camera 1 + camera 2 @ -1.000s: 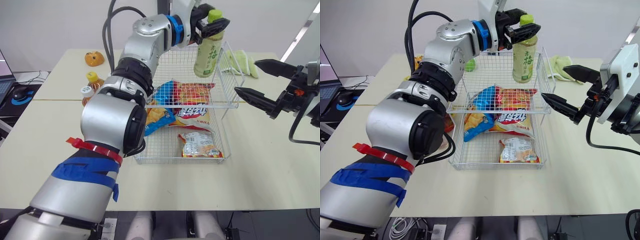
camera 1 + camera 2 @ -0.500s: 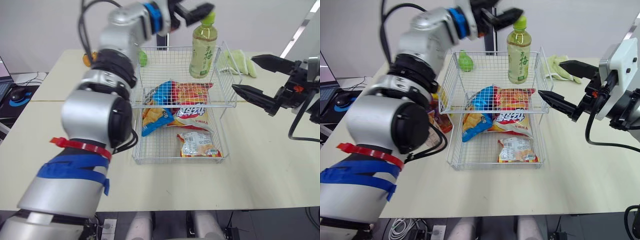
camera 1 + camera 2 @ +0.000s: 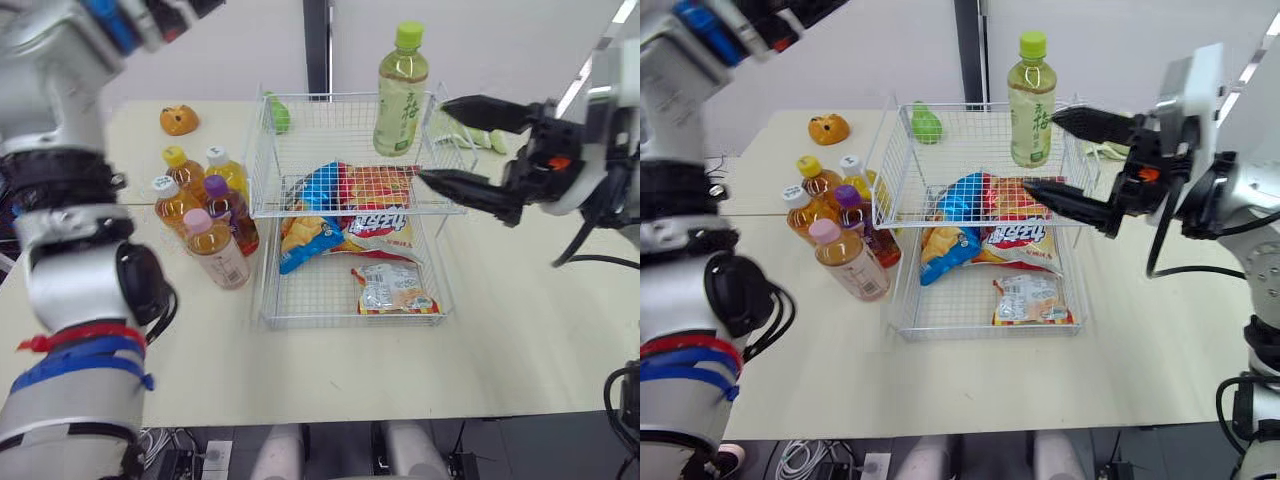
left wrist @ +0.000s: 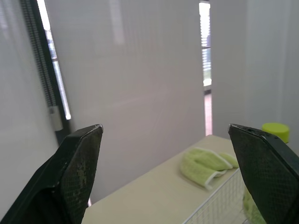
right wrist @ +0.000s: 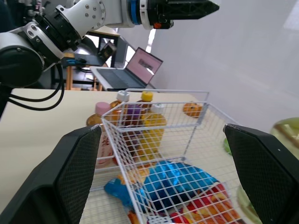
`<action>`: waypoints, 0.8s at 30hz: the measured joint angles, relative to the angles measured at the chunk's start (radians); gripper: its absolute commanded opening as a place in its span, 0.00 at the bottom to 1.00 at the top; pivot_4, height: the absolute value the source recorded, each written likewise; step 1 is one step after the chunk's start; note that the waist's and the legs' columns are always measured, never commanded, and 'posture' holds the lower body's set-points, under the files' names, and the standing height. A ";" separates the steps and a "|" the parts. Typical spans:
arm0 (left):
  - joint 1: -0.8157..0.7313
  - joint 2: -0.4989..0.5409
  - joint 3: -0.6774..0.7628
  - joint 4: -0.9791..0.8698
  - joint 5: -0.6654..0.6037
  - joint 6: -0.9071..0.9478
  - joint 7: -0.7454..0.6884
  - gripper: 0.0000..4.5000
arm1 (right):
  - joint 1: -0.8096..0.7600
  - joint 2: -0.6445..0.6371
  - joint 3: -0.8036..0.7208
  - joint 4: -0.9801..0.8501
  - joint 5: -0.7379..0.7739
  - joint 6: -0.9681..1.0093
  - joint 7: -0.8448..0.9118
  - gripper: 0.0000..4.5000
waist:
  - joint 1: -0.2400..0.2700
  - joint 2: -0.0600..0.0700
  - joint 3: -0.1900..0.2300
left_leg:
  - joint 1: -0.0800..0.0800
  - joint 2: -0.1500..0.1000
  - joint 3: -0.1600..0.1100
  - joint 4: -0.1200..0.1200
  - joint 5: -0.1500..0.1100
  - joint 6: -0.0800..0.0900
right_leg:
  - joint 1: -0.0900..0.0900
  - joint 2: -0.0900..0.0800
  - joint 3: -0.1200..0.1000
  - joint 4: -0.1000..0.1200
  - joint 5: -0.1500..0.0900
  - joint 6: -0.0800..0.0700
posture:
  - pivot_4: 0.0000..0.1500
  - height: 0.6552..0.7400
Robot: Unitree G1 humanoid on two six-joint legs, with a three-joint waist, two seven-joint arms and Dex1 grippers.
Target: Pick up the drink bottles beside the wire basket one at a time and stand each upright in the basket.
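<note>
A green tea bottle (image 3: 403,92) with a lime cap stands upright in the back right corner of the wire basket's (image 3: 262,190) upper tier, touched by nothing. Beside the basket's left wall stand several bottles: one pink-capped (image 3: 215,250), one purple-capped (image 3: 229,212), one yellow-capped (image 3: 185,172), and two white-capped. My left gripper (image 4: 163,128) is open and empty, raised high beyond the table's far left; its view catches the green bottle's cap (image 4: 275,127). My right gripper (image 3: 432,140) is open and empty, hovering at the basket's right edge, just right of the green bottle.
Snack bags (image 3: 372,205) lie on the lower tier of the basket, and a small green item (image 3: 278,115) sits in its back left corner. An orange toy (image 3: 178,120) and a green cloth (image 3: 472,130) lie on the far table. A laptop (image 5: 145,65) stands off to the left.
My left gripper let go of the green bottle, which now stands in the basket, and swung up and away to the left. My right gripper moved left to the basket's edge.
</note>
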 measured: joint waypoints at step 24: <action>1.447 -0.255 0.628 -0.765 -0.247 0.031 0.147 0.99 | -0.076 0.106 0.126 0.135 -0.090 -0.083 0.224 1.00 | 0.037 -0.002 -0.003 | 0.005 0.002 0.000 0.000 0.000 0.000 | 0.005 -0.002 -0.001 -0.002 0.002 -0.002 | 1.00 1.00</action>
